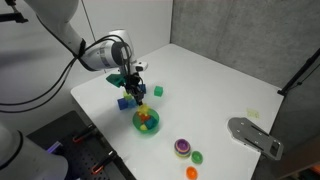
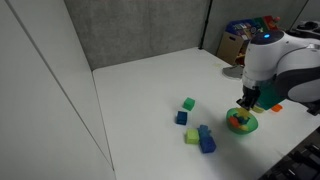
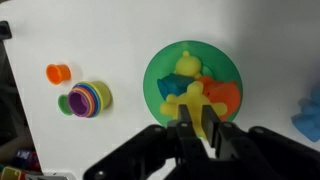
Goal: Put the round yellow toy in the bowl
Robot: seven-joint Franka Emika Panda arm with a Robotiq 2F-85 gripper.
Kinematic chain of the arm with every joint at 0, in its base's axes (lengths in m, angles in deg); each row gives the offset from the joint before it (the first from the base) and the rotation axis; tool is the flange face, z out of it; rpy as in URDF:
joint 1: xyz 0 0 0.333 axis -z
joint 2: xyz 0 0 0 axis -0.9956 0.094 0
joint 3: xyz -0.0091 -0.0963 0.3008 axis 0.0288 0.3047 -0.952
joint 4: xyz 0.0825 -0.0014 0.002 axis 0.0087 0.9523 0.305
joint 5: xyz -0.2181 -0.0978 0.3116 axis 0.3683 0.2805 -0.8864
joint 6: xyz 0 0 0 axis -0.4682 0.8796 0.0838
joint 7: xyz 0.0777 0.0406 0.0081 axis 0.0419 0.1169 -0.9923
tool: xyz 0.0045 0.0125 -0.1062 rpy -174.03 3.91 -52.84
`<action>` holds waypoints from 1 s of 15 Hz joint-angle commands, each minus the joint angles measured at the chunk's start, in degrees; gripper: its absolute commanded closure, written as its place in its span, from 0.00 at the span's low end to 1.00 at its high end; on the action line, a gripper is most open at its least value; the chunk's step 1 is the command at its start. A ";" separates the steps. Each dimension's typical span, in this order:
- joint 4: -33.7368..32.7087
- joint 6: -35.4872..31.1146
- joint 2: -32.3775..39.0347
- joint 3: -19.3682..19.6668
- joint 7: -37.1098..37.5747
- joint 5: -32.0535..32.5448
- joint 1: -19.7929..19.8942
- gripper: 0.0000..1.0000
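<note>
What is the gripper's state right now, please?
Gripper: opening to let go of the yellow toy, over the green bowl.

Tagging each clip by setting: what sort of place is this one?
Probably a lab or office test cell: a white table fenced by grey partition panels, with a cardboard box behind it.

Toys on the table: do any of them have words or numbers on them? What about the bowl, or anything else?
No text can be read in any view.
Green bowl: plain colour, no words.
Blocks: plain, no letters or numbers.
Stack of cups: plain, no words.
Cardboard box at the back: too small and blurred to tell.
</note>
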 commanded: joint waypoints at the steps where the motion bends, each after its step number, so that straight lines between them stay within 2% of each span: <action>1: 2.97 1.87 -2.61 -3.90 1.46 0.85 3.94 0.49; 7: 4.06 2.32 -3.79 -7.63 -2.30 -2.73 7.18 0.02; 11: 4.83 1.98 -7.19 -10.35 -10.81 -11.25 9.34 0.00; 15: 5.53 3.01 -11.48 -11.42 -19.88 -19.47 11.37 0.00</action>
